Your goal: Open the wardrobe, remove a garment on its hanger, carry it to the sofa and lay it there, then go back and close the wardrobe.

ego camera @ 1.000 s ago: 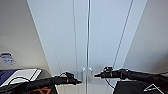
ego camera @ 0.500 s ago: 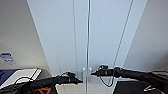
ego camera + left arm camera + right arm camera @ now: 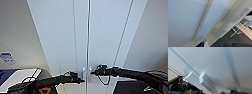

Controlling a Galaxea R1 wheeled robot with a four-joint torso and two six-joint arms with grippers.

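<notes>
Nearest the robot, both arms are reaching forward, the left gripper lower than the right, toward the middle seam of the wardrobe point(image 3: 82, 37). The left gripper point(image 3: 80, 80) is pointing at the left handle point(image 3: 83, 72) and the right gripper point(image 3: 93, 72) at the right handle point(image 3: 90, 71), each tip just beside its handle; the left jaws are wide open, while whether the right jaws are wide or narrow cannot be told. The doors are standing shut, so the opening step looks not yet done. To do it well, each gripper should be closing squarely around its slim handle, and both arms should be pulling straight back and then outward along the door arcs, with room left for the doors to swing past the forearms. In the right wrist view the two handles are standing proud of the door faces, side by side. Off to the left, a white tabletop point(image 3: 22, 75) is sitting near the left arm and could be crowding the left door's swing. Farther off, plain wall point(image 3: 15, 32) is flanking the wardrobe.
</notes>
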